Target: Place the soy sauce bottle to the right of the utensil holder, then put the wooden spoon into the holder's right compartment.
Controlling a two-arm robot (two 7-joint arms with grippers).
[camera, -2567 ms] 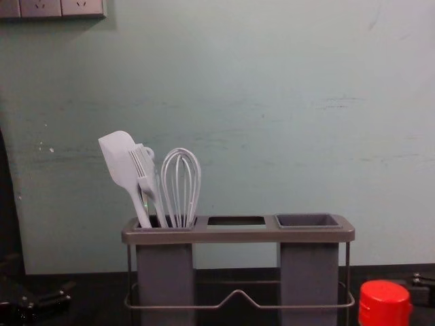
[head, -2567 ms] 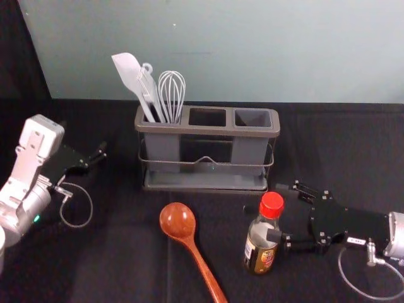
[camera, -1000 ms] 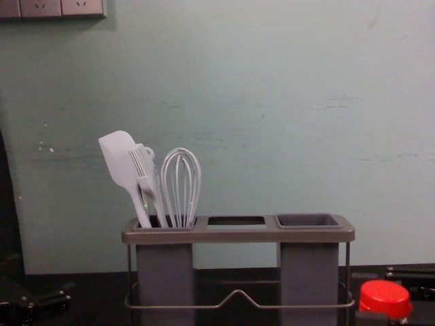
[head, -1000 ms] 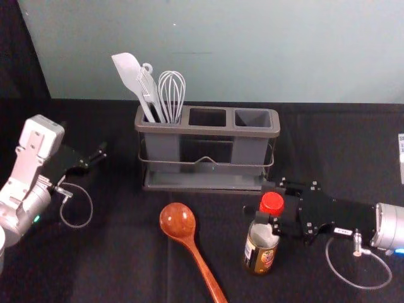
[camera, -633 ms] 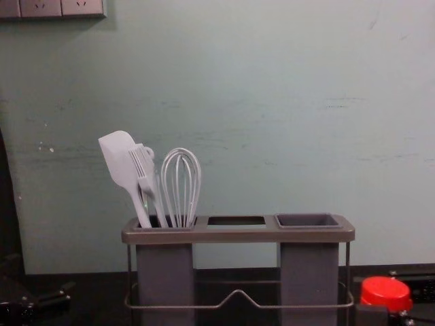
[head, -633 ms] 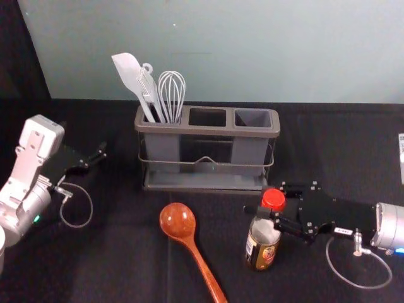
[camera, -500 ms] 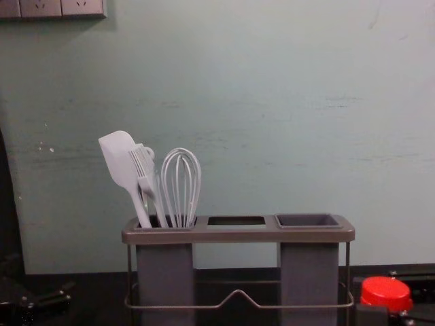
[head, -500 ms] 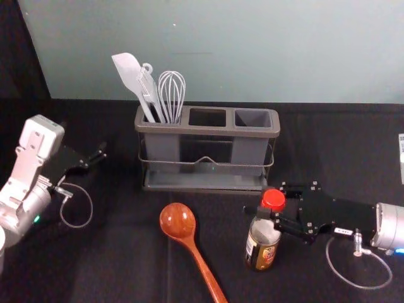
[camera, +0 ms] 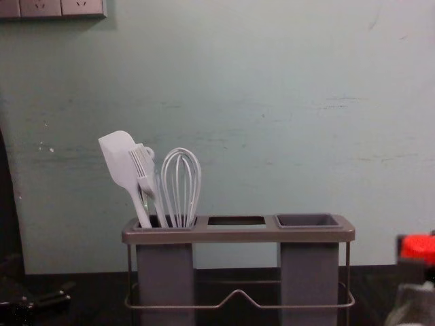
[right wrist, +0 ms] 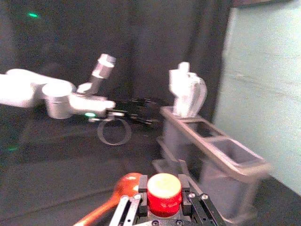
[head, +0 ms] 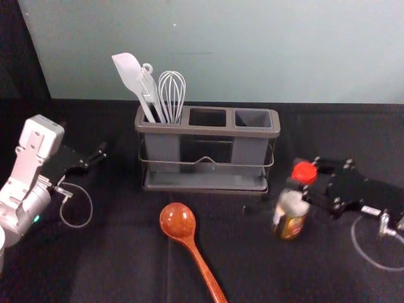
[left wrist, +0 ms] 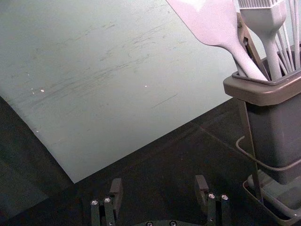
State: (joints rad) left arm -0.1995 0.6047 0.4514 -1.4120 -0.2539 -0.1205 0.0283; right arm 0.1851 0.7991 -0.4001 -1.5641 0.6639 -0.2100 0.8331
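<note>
To the right of the utensil holder (head: 208, 131) and nearer the robot, the soy sauce bottle (head: 291, 211) hangs or stands in the right gripper (head: 304, 180); I cannot tell whether its base touches the dark cloth (head: 126, 252). The claw is closed on it near the smooth red cap (head: 304, 172), one finger on each side. Below that come clear glass and a printed label. The holder is a matte grey-brown frame with rounded corners, box-shaped cups and a thin bent wire rail. Its left compartment bears a pale, flat-bladed spatula (head: 127, 68), a ribbed brush (camera: 143, 166) and a looped whisk (head: 172, 95). The wooden spoon (head: 178, 221), glossy and reddish, lies before the holder, its round bowl towards it.

The left gripper (head: 96, 158) is parked at the left; the left wrist view shows its fingers wide apart with nothing between them, and a brownish slotted piece (left wrist: 249, 42) beside the spatula. The chest view takes in wall sockets (camera: 41, 7) at upper left. The right wrist view looks across to the white left arm (right wrist: 59, 96).
</note>
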